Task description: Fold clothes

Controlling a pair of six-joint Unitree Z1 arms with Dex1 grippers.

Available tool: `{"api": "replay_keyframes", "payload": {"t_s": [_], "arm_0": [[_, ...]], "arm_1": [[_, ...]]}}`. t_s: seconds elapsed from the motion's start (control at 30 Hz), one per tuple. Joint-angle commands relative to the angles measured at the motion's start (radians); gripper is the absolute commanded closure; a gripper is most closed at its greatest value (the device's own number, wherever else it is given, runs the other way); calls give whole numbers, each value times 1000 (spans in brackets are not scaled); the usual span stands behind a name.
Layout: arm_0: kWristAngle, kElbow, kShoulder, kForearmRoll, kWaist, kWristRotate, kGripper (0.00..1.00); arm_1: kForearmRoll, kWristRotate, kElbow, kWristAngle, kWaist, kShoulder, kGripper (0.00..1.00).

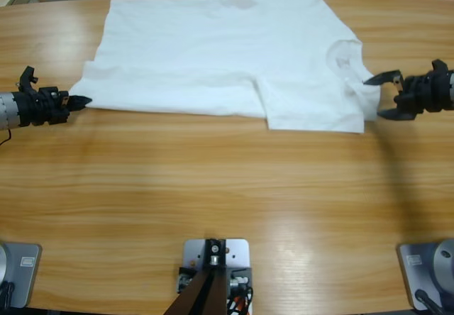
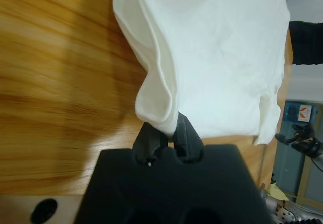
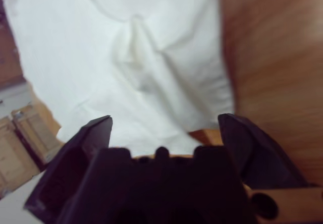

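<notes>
The bench (image 1: 227,180) fills nearly everything I see from above: a long stretch of wood grain, bare across its near half. On its far half lies the white T-shirt (image 1: 220,59), spread flat and already folded along its length, the ribbed neck toward my right side and the hem end toward my left. A folded edge runs along its near side, and a shorter flap hangs nearer still below the neck. The far edge of the shirt reaches almost to the far rim of the bench.

My left gripper (image 1: 79,103) comes in low from the left edge of the bench, clenched on the shirt's near left corner. In my left wrist view the cloth bunches into a rounded fold right between the two black jaws, and the layered hem rises away from them across the wood. Far off in that view I can see my other arm's gripper, small and dark.

My right gripper (image 1: 374,98) sits at the shirt's right edge, just beside the neck, jaws spread wide and grasping nothing. In my right wrist view the cloth lies ahead between the parted jaws with a soft ridge in it, and bare wood to one side.
</notes>
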Motion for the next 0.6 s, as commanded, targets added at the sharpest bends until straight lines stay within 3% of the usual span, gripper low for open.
{"api": "replay_keyframes", "payload": {"t_s": [0.03, 0.5, 0.6], "arm_0": [[-29, 19, 32, -13, 12, 14, 1000], [-34, 23, 30, -12, 22, 17, 1000], [-34, 26, 29, -13, 25, 17, 1000]], "arm_1": [[-22, 1, 53, -35, -9, 12, 142], [-196, -24, 115, 1, 13, 165, 147], [-210, -15, 115, 5, 37, 175, 280]]}}
